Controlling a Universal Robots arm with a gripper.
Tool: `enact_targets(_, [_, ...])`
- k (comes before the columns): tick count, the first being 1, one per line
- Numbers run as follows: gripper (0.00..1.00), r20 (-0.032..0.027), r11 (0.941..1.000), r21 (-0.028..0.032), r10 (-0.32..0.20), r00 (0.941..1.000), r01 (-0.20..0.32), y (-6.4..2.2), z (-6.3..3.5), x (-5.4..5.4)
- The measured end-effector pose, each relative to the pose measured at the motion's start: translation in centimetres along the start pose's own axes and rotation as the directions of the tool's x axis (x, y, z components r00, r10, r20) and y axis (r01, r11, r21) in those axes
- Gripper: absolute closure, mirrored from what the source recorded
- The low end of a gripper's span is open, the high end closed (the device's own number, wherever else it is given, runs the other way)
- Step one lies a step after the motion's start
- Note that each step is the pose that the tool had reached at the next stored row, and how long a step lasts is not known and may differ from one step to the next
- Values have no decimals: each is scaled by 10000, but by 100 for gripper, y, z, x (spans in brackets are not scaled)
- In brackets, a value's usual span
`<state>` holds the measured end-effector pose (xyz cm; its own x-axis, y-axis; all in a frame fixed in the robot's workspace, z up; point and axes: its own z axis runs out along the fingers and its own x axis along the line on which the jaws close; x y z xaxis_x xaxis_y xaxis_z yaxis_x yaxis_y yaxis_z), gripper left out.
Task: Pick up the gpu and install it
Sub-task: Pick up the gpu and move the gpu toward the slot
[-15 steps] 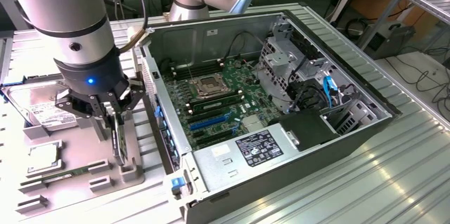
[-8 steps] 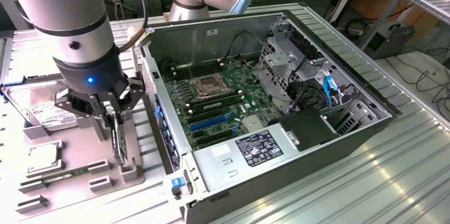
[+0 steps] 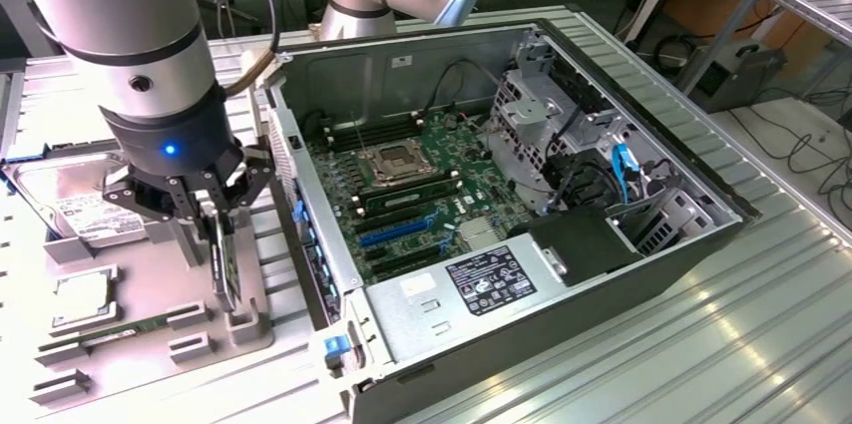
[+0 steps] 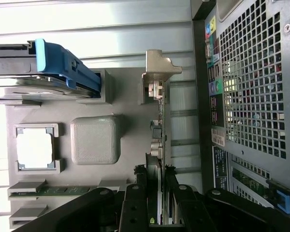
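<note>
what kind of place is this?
Probably a lab or workshop bench for PC assembly: an open PC case on a ribbed metal table, a parts fixture holding a hard drive, and the claw gripping a gpu.

Bright, even overhead lighting.
Glare streaks on ribbed metal table [image 3: 745,344]; computer case [image 3: 399,75] interior shaded; wrist view blown out, CPU [image 4: 35,150] washed white.

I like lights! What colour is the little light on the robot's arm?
The light is blue, clearest in the exterior view.
</note>
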<state>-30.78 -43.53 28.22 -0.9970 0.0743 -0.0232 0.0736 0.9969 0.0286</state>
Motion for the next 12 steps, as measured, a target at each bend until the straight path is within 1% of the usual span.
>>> enact_targets(12, [74, 0, 10000, 0, 0, 10000, 0, 1, -32, -1])
